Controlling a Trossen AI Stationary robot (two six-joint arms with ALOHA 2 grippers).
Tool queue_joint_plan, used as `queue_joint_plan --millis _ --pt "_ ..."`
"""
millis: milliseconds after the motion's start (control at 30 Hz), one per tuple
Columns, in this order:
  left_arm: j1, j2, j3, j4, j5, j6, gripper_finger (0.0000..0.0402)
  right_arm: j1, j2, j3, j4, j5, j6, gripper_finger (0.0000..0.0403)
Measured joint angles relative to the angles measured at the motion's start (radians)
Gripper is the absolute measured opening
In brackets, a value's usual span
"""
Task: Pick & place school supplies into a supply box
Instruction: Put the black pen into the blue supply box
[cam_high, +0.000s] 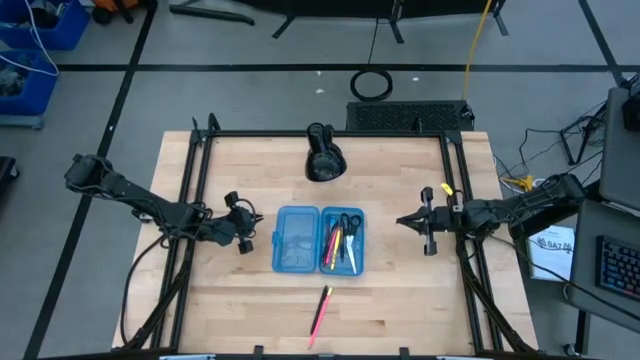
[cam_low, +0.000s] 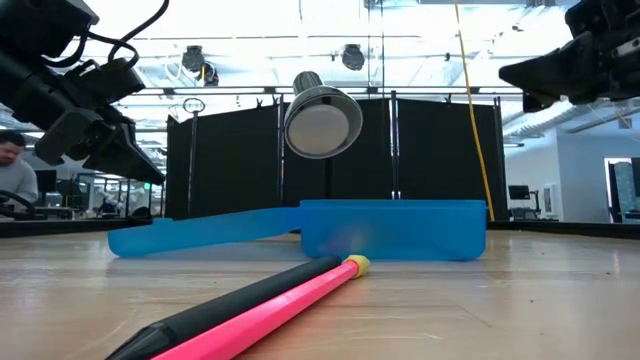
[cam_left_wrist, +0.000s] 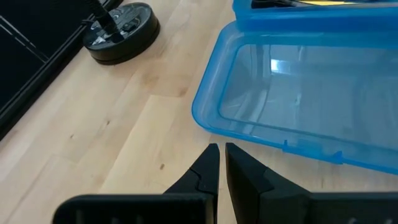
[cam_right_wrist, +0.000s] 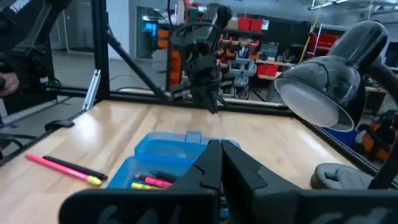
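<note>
The translucent light-blue supply box (cam_high: 318, 239) lies open on the table, both halves flat. Its right half holds pens and black-handled scissors (cam_high: 344, 237); its left half (cam_left_wrist: 298, 93) holds nothing. A pink pen and a black pen (cam_high: 321, 312) lie together on the table near the near edge, large in the low view (cam_low: 270, 305). My left gripper (cam_high: 246, 235) hovers shut just left of the box, above the wood (cam_left_wrist: 219, 152). My right gripper (cam_high: 402, 221) is shut and raised right of the box (cam_right_wrist: 219, 149).
A black dome-shaped desk lamp (cam_high: 322, 155) stands on its round base at the table's far middle, its head showing in the right wrist view (cam_right_wrist: 323, 74). Black frame rails run along the table's left and right sides. Bare wood lies around the loose pens.
</note>
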Motion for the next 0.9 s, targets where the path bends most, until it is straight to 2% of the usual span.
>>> queue_joint_plan --millis 233,400,467,533,633,700,900 --pt "0.001 0.0 0.0 0.064 -0.013 0.005 0.0033 0.0 0.0 -0.001 -0.005 0.0 -0.019 0.0" --pt "-0.045 0.0 0.0 0.275 0.101 -0.027 0.0033 0.001 0.001 -0.001 -0.004 -0.044 -0.029 0.0" --pt "-0.093 0.016 0.019 0.295 0.074 -0.091 0.0033 0.001 0.0 -0.001 0.006 -0.072 -0.064 0.0" --pt "-0.158 0.059 0.058 0.269 -0.009 -0.165 0.0033 0.001 0.001 -0.001 0.033 -0.083 -0.083 0.0" --pt "-0.251 0.176 0.163 0.219 -0.132 -0.241 0.0033 0.001 0.005 -0.002 0.035 -0.101 -0.078 0.0" --pt "-0.294 0.278 0.259 0.176 -0.177 -0.265 0.0033 0.001 0.005 -0.002 0.039 -0.104 -0.071 0.0" --pt "-0.33 0.596 0.62 -0.002 -0.185 -0.389 0.0033 0.001 0.011 -0.002 0.007 -0.132 -0.046 0.0"
